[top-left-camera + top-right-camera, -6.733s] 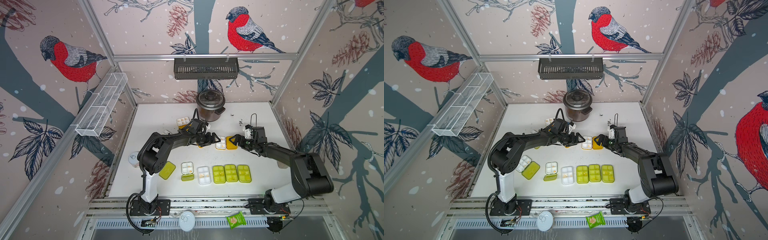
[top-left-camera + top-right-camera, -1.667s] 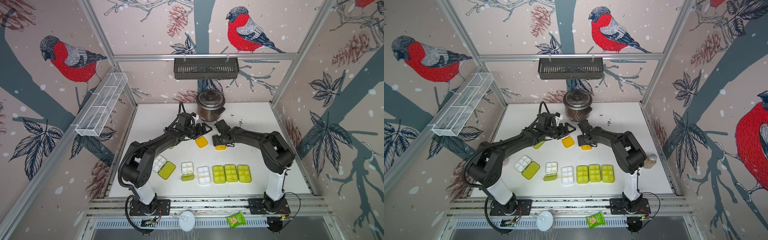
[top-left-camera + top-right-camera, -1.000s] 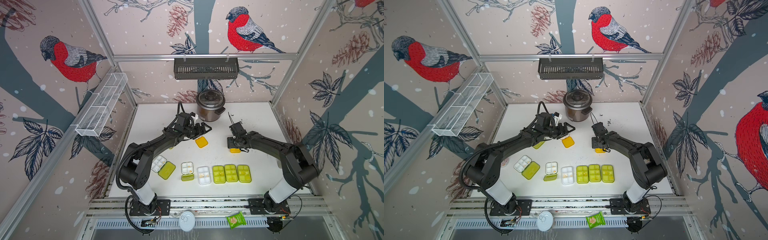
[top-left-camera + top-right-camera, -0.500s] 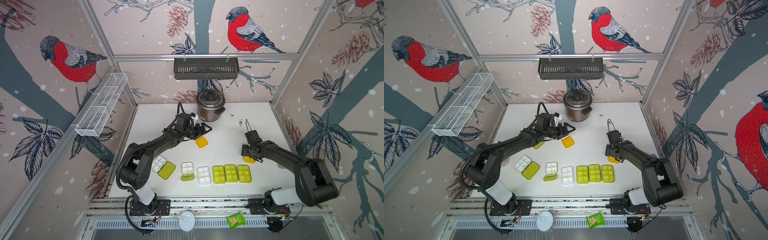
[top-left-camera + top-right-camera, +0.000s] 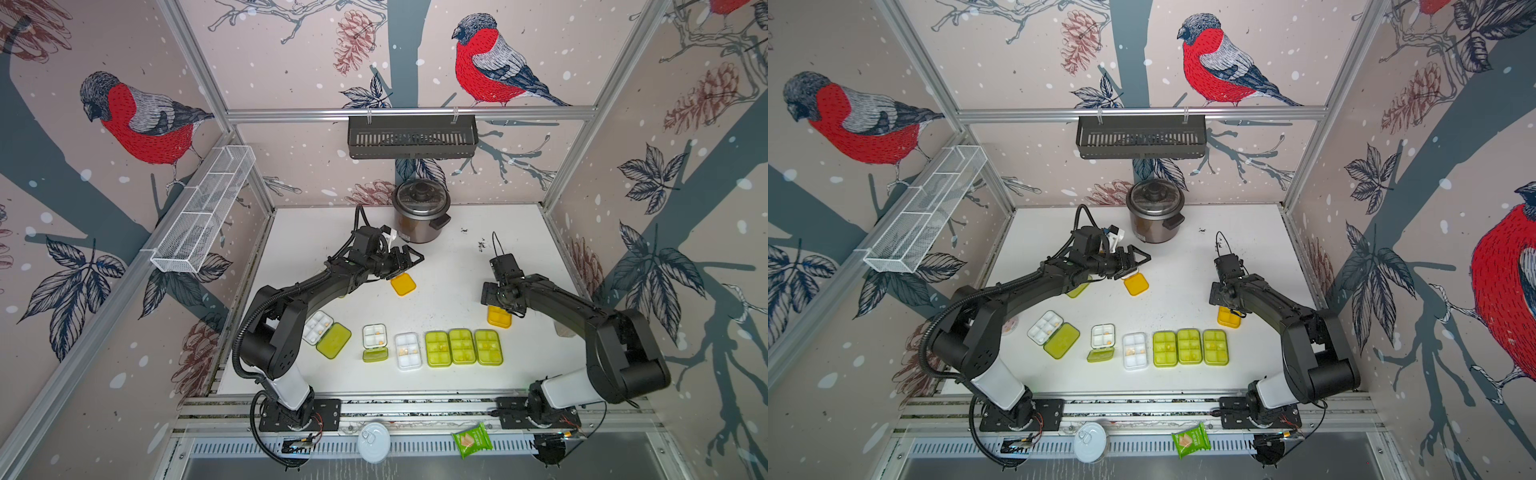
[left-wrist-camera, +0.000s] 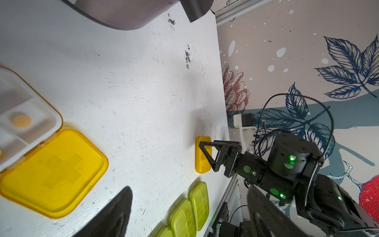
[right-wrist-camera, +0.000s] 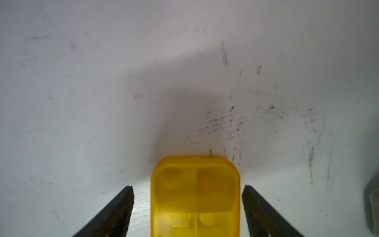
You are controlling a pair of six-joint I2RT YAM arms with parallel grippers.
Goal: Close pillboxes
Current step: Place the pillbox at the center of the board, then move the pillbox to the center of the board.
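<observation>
My right fingers (image 7: 112, 217) stand apart, flanking the closed yellow pillbox (image 7: 194, 197) on the desk (image 7: 82, 102). My left fingers (image 6: 117, 213) stand apart near the open yellow pillbox (image 6: 53, 172).

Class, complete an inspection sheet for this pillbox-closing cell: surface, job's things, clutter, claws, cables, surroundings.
Surface: white table, scuffed with dark marks toward the back.
Job's things: three lime-lidded pillboxes closed in the front row; white pillbox beside them, apparently closed; two green-lidded pillboxes open; open orange pillbox mid-table; closed orange pillbox.
Clutter: rice cooker at the back; can lid and snack packet on the front rail.
Claws: left claw open over the open orange pillbox; right claw open, straddling the closed orange pillbox without touching.
Cables: left wrist cable and right wrist cable loop up, clear of the boxes.
Surroundings: bird-print walls; black basket; white mesh rack.
</observation>
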